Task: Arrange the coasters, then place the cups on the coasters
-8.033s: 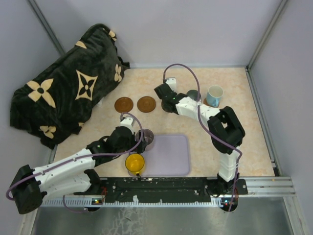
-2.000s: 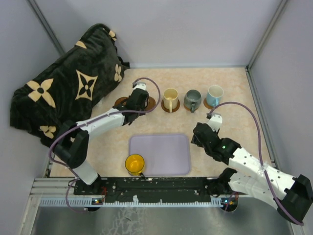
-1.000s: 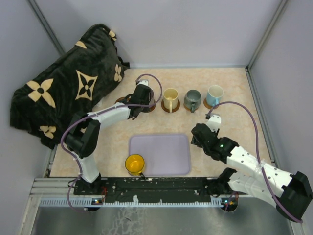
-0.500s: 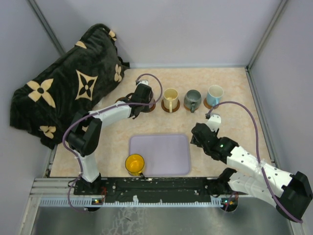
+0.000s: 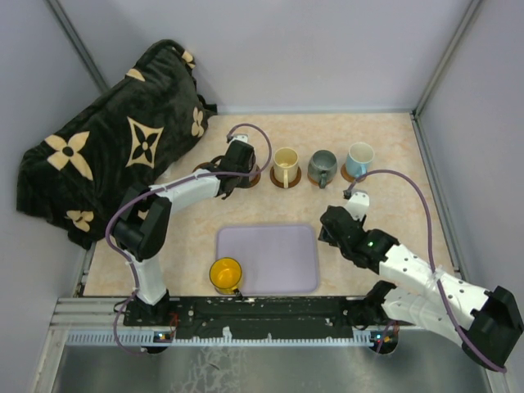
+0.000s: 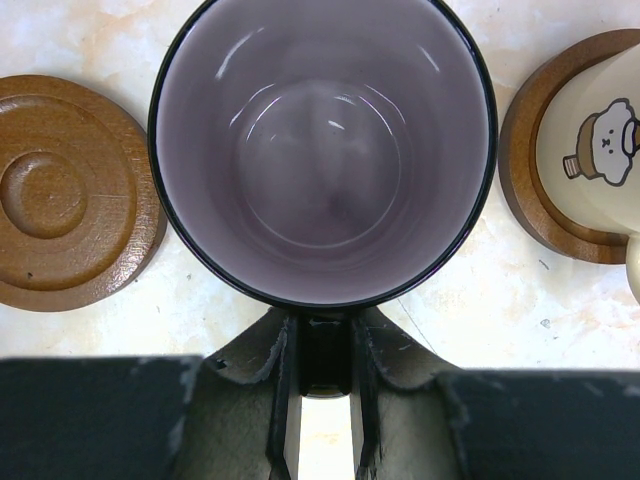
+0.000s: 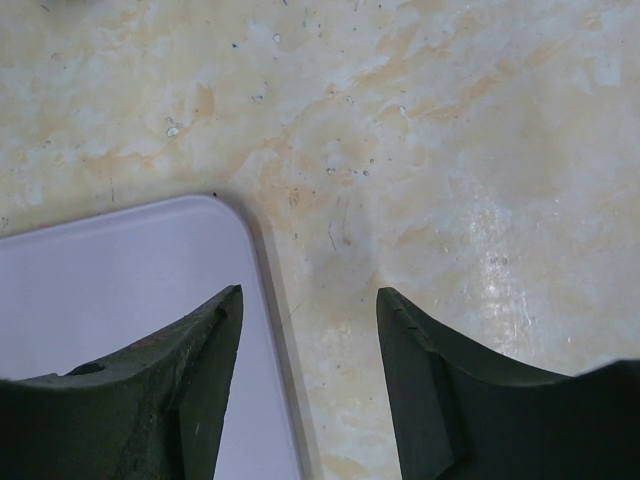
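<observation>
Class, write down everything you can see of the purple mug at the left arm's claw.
The purple mug is opaque, grey-lilac with a dark rim, empty and upright. The left claw is shut on its handle. It is between a bare wooden coaster and the cream mug; what lies beneath it is hidden.

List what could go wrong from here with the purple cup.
The purple cup, pinched by its handle in the left gripper, hides what lies beneath it, so it may be set down off-centre and tilt. It is close to the cream cup; pulling the gripper away could nudge that.
</observation>
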Available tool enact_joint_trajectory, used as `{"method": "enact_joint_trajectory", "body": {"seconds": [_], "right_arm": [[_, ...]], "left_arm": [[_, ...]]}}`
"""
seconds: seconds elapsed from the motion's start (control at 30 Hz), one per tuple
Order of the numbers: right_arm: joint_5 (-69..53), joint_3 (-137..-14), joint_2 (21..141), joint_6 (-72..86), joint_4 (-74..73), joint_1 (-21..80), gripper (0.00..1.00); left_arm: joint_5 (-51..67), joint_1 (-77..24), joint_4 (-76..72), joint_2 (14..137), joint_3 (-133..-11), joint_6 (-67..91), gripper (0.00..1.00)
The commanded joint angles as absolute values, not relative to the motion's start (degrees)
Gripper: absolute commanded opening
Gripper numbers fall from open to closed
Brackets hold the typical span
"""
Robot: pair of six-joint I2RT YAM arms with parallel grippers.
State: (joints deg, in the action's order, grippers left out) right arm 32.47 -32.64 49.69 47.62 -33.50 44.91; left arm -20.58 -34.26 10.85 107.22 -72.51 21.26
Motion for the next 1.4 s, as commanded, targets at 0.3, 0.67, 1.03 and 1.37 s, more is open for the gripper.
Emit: {"method": "enact_joint_trajectory", "body": {"seconds": [0.3,0.67,1.03,1.37], "right_arm": [[32.07,-32.64,50.71,47.76,-30.76,45.35,0.57],[31.7,-32.61,51.28,47.78,-30.25,45.35,0.57],[31.5,-32.59,51.59,47.81,-30.06,45.35,0.57],[31.29,-32.66,52.35,47.81,-29.29,45.36,0.57]], "left_arm": [[-21.19,-33.84,7.25,107.67,-74.22,22.76,0.05],[-21.19,-33.84,7.56,107.35,-73.79,23.11,0.09],[-19.37,-33.84,8.86,107.61,-73.39,24.42,0.26],[-19.74,-33.84,9.7,107.01,-72.01,25.05,0.36]]}}
